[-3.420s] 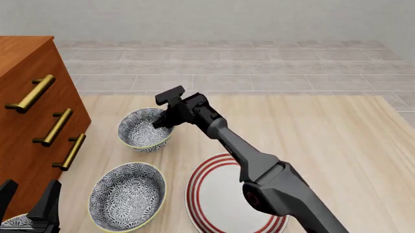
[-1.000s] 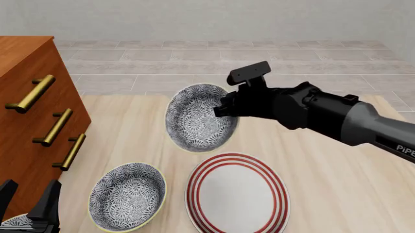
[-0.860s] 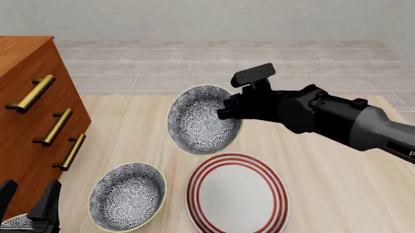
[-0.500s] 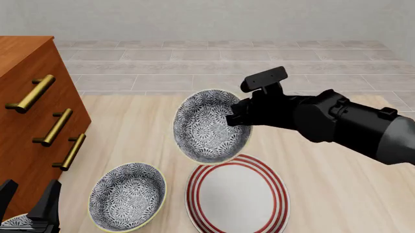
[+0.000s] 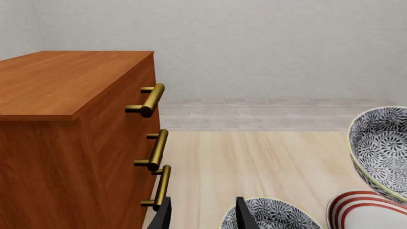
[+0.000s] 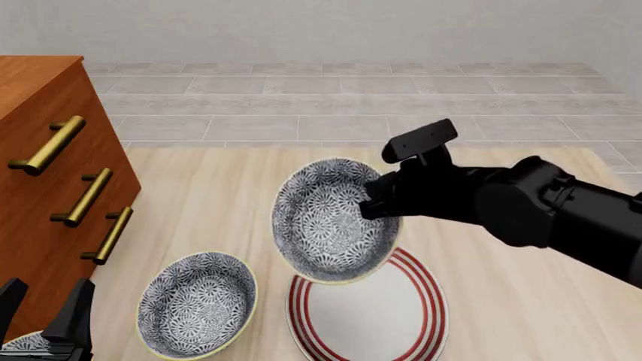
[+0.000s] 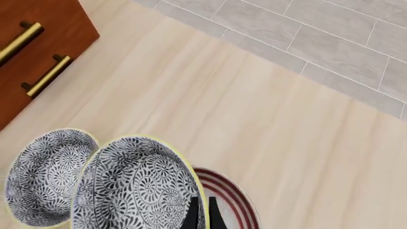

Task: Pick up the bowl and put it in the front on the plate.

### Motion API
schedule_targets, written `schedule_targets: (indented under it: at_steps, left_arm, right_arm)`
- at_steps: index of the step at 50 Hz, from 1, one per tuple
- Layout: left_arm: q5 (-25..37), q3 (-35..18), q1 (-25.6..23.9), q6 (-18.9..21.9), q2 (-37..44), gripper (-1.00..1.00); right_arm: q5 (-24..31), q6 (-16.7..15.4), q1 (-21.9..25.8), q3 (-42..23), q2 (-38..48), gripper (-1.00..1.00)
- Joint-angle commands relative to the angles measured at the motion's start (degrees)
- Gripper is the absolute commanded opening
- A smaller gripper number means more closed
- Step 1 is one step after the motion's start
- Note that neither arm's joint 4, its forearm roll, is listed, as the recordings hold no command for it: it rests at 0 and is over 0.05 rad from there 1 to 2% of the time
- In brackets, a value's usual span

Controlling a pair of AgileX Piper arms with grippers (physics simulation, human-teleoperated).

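Right pincer (image 6: pixel 373 204) pinching bowl (image 6: pixel 329 219) rim, carrying it tilted, hanging above plate (image 6: pixel 401 316) for placing; left pincer (image 5: pixel 202 215) resting apart, empty.

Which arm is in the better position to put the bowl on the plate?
The right. Its gripper holds the bowl by the rim, above the plate. The left gripper is low beside the cabinet, holding nothing.

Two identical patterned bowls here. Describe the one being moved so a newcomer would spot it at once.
Start at the red-ringed plate near the table's front edge. The bowl hangs tilted above its far-left rim, pinched at its rim by the right gripper. Its twin sits flat on the table left of the plate, untouched.
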Motion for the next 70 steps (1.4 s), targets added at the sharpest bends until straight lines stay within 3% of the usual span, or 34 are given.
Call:
schedule_targets:
  at_steps: [1, 33, 70]
  left_arm:
    - [0.00, 0.00, 0.00, 0.00, 0.00, 1.00]
    - [0.00, 0.00, 0.00, 0.00, 0.00, 1.00]
    - [0.00, 0.00, 0.00, 0.00, 0.00, 1.00]
  right_arm:
    - [1.31, 0.72, 1.18, 2.02, -2.54, -1.00]
    - [0.25, 2.30, 1.19, 9.15, -3.95, -1.00]
    - [-5.99, 4.22, -0.57, 17.05, -2.24, -1.00]
